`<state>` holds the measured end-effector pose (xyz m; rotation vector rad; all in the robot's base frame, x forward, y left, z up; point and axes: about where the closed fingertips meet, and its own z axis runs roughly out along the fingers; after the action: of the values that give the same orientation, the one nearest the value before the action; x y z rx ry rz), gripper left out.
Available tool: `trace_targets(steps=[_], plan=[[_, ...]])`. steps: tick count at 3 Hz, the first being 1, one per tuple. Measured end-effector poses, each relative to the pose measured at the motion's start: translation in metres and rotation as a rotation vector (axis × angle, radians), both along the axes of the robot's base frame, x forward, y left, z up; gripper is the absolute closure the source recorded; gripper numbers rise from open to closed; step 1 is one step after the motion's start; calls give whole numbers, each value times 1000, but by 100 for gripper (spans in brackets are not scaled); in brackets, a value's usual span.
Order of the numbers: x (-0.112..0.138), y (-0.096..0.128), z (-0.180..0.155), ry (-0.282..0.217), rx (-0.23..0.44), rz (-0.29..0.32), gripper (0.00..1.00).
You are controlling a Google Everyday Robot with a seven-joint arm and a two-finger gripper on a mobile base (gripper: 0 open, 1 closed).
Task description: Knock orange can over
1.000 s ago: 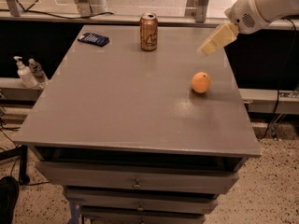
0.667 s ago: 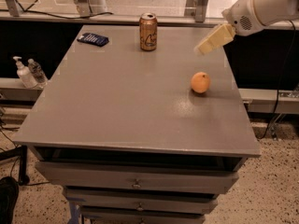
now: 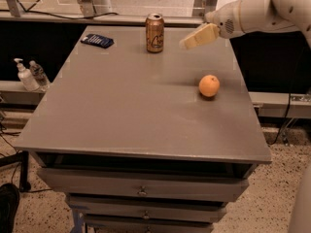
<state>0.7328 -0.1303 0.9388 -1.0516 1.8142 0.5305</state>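
Orange can (image 3: 155, 33) upright and untouched, empty end effector (image 3: 187, 42) aloft just beside it, openness not discernible.

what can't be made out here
- Camera view: lettering on the orange can, too small to read.
- Camera view: dark blue object at the table's far left, too small to identify.
- Camera view: arm behind the tool, which hangs right of the can, cut off by the right edge.

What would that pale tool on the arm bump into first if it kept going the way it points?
Probably the orange can: the tool, above the far right of the table, points left at it. Depth is unclear.
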Motion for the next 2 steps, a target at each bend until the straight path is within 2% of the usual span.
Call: trace_targets(steps=[1, 2], plan=[[26, 42, -8, 7, 127, 111, 0], [45, 74, -16, -4, 205, 205, 0]])
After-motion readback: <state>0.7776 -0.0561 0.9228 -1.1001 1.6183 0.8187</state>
